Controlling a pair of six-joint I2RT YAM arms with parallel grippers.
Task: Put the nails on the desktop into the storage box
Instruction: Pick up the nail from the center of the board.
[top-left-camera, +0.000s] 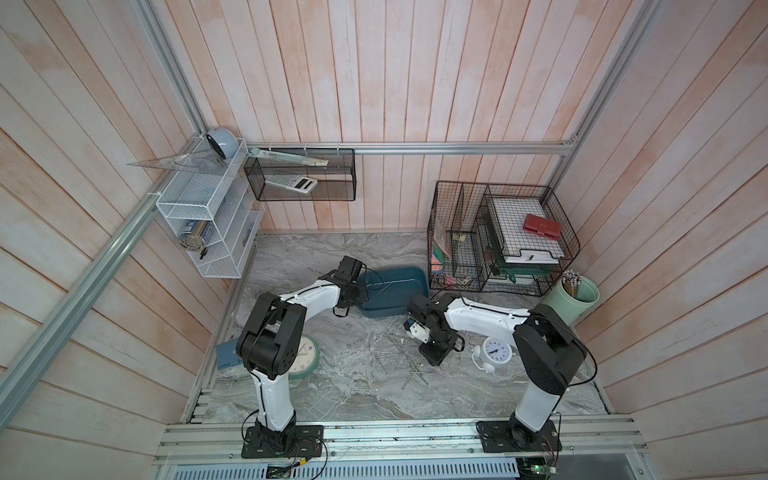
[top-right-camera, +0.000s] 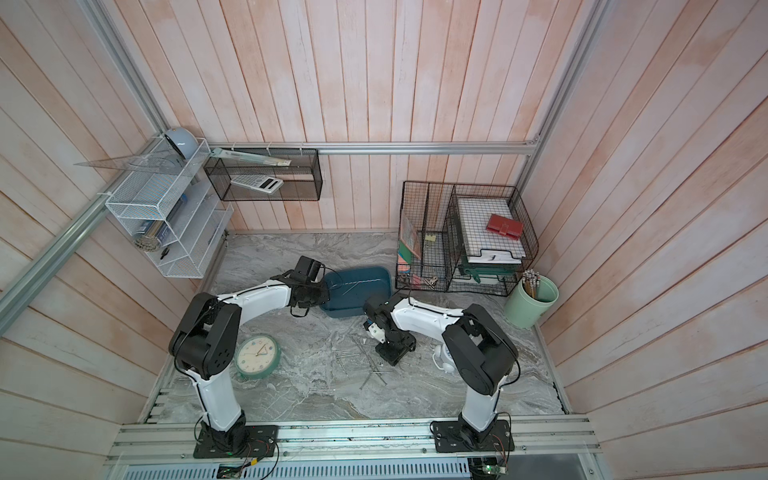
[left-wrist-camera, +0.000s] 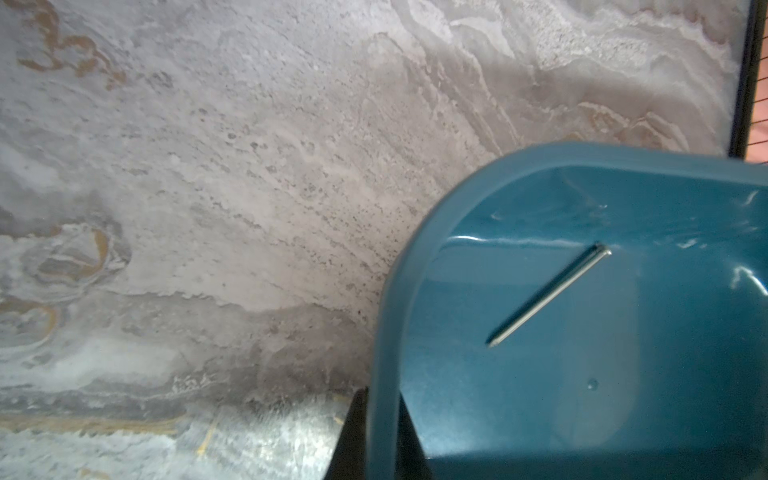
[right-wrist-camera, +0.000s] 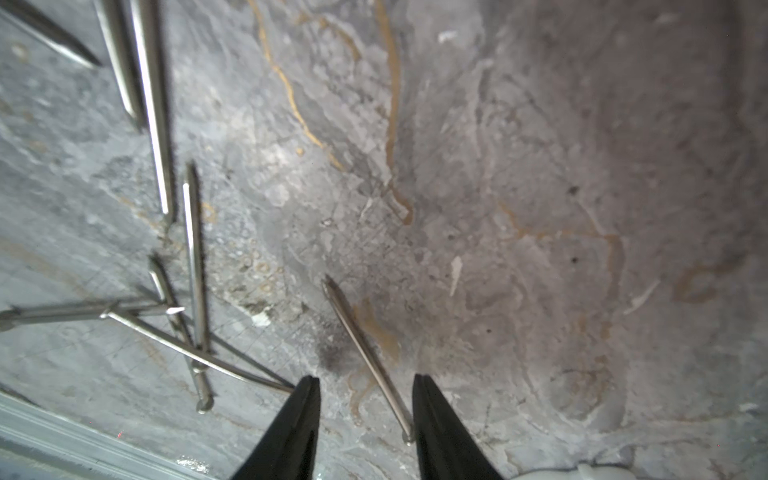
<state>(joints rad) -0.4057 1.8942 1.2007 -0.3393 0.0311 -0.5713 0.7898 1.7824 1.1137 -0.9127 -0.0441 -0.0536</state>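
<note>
Steadying the storage box (left-wrist-camera: 390, 332) by its rim, the left end effector (left-wrist-camera: 380, 419) is clamping tight; the right end effector (right-wrist-camera: 365, 378) is straddling one nail (right-wrist-camera: 351, 328), jaws half-open.

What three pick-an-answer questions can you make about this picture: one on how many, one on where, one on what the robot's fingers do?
1. How many nails lie in the storage box? A) none B) one C) five
2. Where are the other nails? A) in the green cup B) in a wire basket C) on the desktop
3. How are the right arm's fingers? A) apart, a nail between them B) shut tight, empty C) gripping the box
Answers: B, the left wrist view shows one inside; C, they lie scattered on the marble; A, the right wrist view shows the gap.
</note>
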